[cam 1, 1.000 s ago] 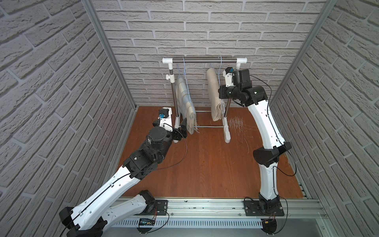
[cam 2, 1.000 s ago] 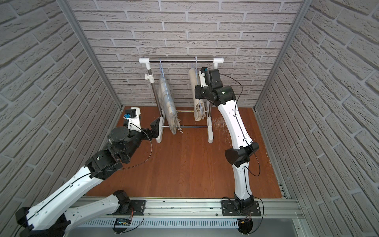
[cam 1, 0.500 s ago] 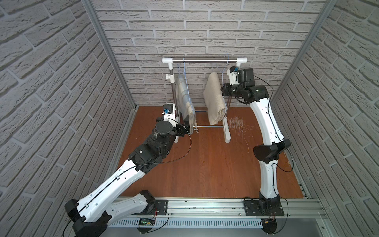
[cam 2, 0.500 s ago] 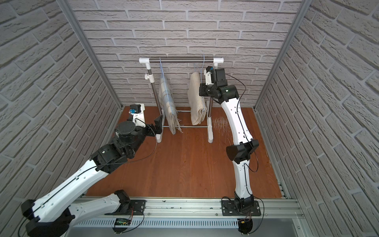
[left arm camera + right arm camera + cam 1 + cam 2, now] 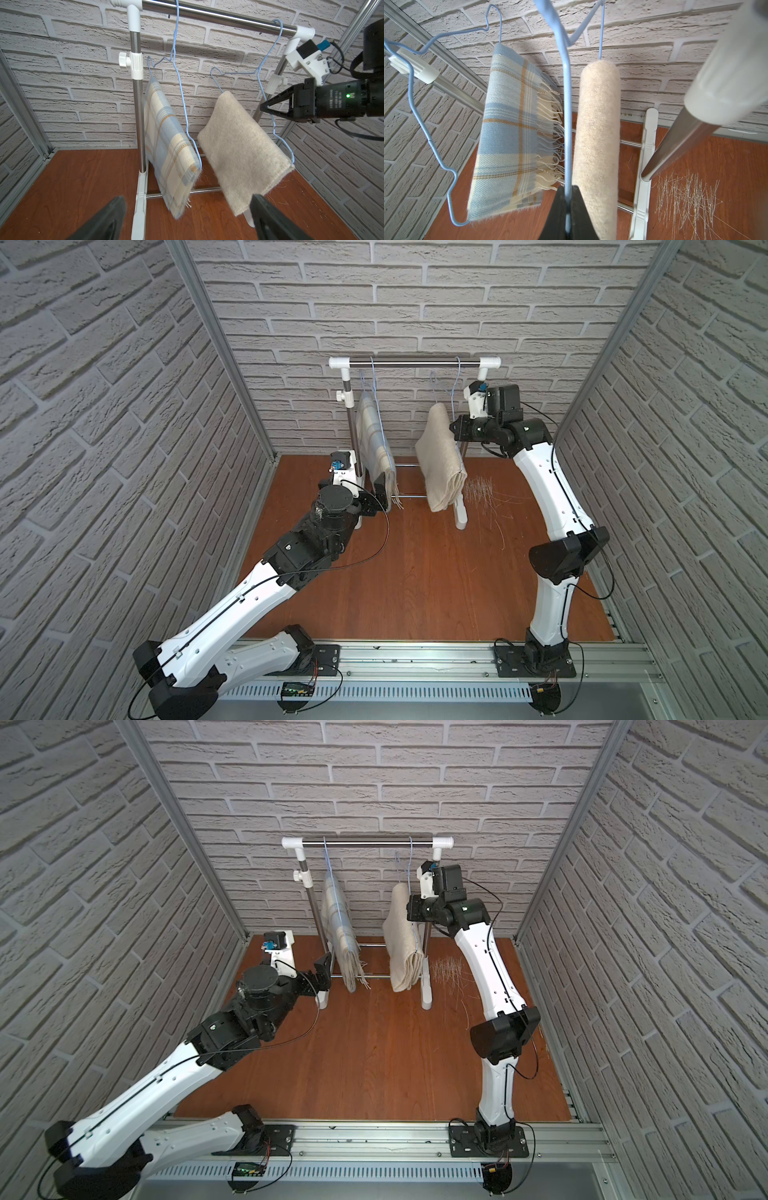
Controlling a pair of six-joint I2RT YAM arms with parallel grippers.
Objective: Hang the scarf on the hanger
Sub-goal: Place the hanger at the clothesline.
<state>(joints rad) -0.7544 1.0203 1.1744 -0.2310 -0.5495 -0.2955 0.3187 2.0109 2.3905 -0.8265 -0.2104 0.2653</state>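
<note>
A beige scarf (image 5: 440,460) (image 5: 401,940) (image 5: 243,149) is folded over a blue wire hanger (image 5: 239,73) (image 5: 567,124). The hanger's hook lies over the rack's top rail (image 5: 415,363) near its right end. My right gripper (image 5: 453,429) (image 5: 409,909) (image 5: 262,107) (image 5: 568,199) is shut on the hanger's side wire, just beside the scarf. My left gripper (image 5: 374,499) (image 5: 320,975) (image 5: 187,207) is open and holds nothing, high in front of the rack's left side, facing both hanging cloths.
A plaid blue-and-cream scarf (image 5: 376,439) (image 5: 166,145) (image 5: 510,128) hangs on a second blue hanger further left on the rail. Loose pale fibres (image 5: 482,489) lie on the wooden floor right of the rack's white foot (image 5: 459,518). Brick walls close three sides.
My left arm has barely moved, jaws still open. My right gripper has shifted slightly right with the hanger, and the beige scarf has swung outward.
</note>
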